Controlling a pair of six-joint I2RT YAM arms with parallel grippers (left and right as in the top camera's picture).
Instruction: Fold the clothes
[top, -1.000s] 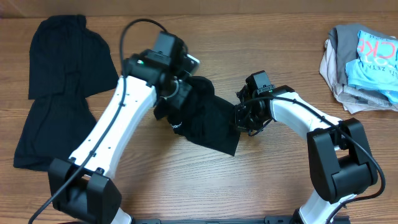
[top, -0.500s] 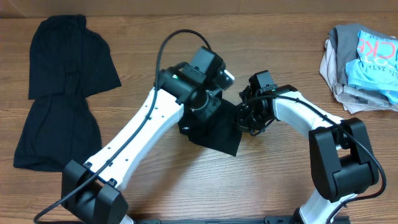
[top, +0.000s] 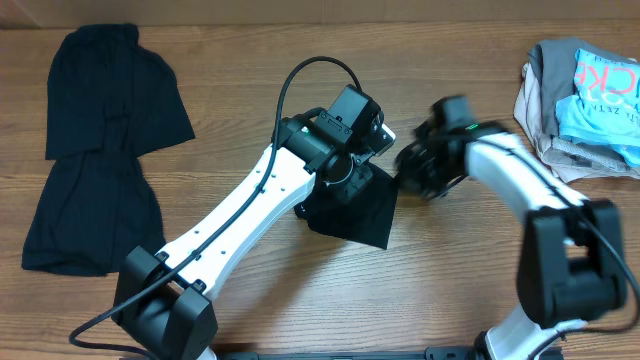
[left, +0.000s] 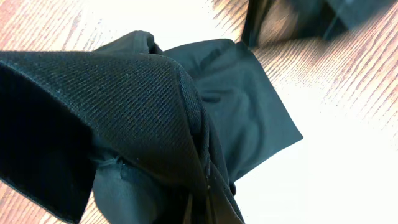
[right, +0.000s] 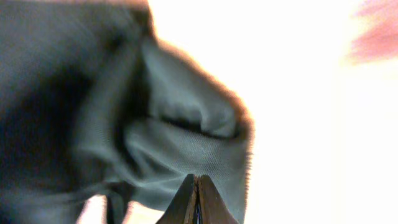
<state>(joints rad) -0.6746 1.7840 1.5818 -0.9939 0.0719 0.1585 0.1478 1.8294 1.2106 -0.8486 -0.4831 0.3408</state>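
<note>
The wooden desk (top: 300, 290) carries everything. At its left end two black garments (top: 105, 150) lie flat, one touching the other, the nearer one right by my left arm. The black garment (top: 355, 215) I handle sits mid-desk, bunched and half hidden under my left arm (top: 250, 210); I cannot make out any logo on it. The pale clothes pile (top: 580, 100) is cut off by the right edge. My left jaws are buried in that black fabric, clamped on it. My right jaws are pressed together with fabric at their tips, but blur hides whether any is pinched.
</note>
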